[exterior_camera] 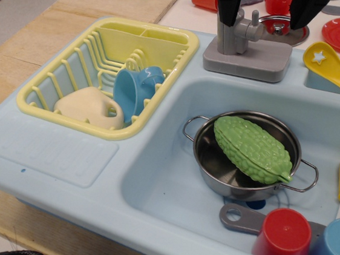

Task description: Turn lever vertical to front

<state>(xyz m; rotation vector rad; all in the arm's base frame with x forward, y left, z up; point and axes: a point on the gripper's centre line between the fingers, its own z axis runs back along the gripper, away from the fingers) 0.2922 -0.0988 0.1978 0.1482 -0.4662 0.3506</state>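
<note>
One claw [266, 15], black, hangs at twelve to one o'clock over the grey toy tap [243, 40], its two fingers spread wide and holding nothing. The left finger [229, 8] drops in front of the tap's upright column; the right finger [303, 7] stands well apart toward two o'clock. Between them sits the lever [255, 17], a small grey peg rising upright from the tap body just right of the column, untouched as far as can be seen.

Tap base [249, 63], rectangular, rests on the rim of the pale blue sink [163, 183]. At five o'clock in the basin: a steel pot [214, 168] with a bumpy green vegetable [252, 148] lying across it. Yellow drying rack [170, 39] at ten o'clock holds a blue cup [134, 91] and a cream piece [89, 108]. Wooden desk [22, 51] beyond.

Judgement on the step: the lever is bracketed but not gripped. Best done by lowering until the fingertips flank the peg itself, not the column, then closing lightly and sweeping toward six o'clock about the lever's pivot. The left finger looks close to the column; catching it would likely stall the turn or nudge the tap. The peg is short and smooth, so slip-off is likely if the claw rides high.
</note>
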